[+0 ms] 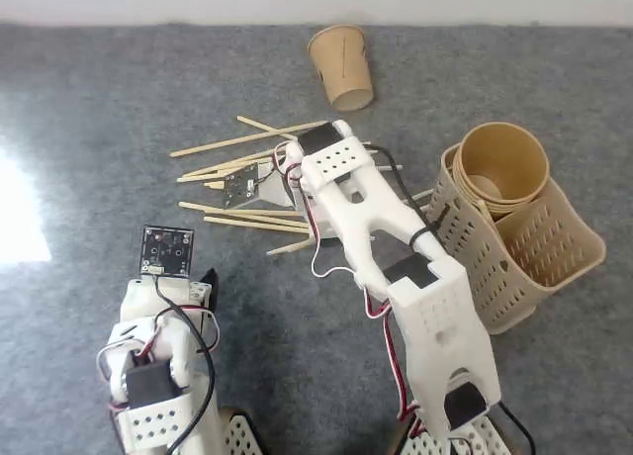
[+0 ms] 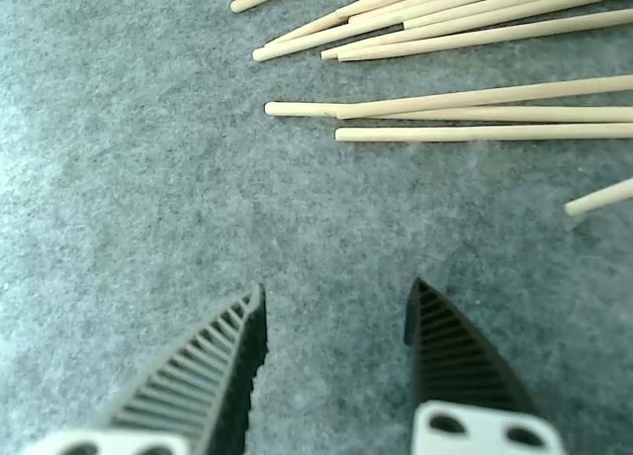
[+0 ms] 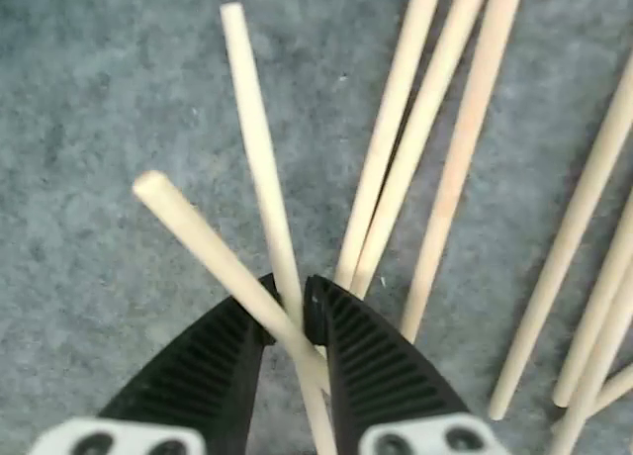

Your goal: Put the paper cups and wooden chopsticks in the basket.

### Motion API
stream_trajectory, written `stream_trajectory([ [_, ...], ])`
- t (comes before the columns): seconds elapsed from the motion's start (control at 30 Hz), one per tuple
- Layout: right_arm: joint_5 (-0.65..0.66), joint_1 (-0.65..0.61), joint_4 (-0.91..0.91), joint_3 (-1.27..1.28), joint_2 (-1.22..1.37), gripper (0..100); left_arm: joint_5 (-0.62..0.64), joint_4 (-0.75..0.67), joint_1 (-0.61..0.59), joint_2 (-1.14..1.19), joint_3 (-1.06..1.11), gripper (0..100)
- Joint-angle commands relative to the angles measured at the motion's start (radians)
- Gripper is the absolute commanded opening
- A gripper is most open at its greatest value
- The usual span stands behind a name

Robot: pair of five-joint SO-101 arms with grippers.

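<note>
Several wooden chopsticks (image 1: 242, 218) lie scattered on the grey felt mid-table. My right gripper (image 3: 294, 312) is down among them, shut on two crossed chopsticks (image 3: 259, 168); in the high view the right gripper (image 1: 285, 175) sits over the pile. My left gripper (image 2: 338, 295) hovers open above bare felt, short of the nearest chopsticks (image 2: 475, 119), with nothing between its fingers. One paper cup (image 1: 341, 67) lies on its side at the far edge. More paper cups (image 1: 499, 163) are stacked inside the beige basket (image 1: 534, 267) at the right.
The right arm's white body (image 1: 415, 287) stretches from the near edge to the pile, close beside the basket. The left arm (image 1: 163, 376) stays low at the near left. Open felt lies to the left and far left.
</note>
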Motion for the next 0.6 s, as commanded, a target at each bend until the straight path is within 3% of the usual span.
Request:
stream_trajectory([
  [0.0,-0.051,0.015,-0.024,-0.025,-0.022,15.9,-0.008,-0.009,0.005,-0.015,-0.007,22],
  [0.57,-0.052,0.019,-0.031,-0.021,-0.015,15.8,-0.008,-0.009,0.005,-0.015,-0.007,22],
])
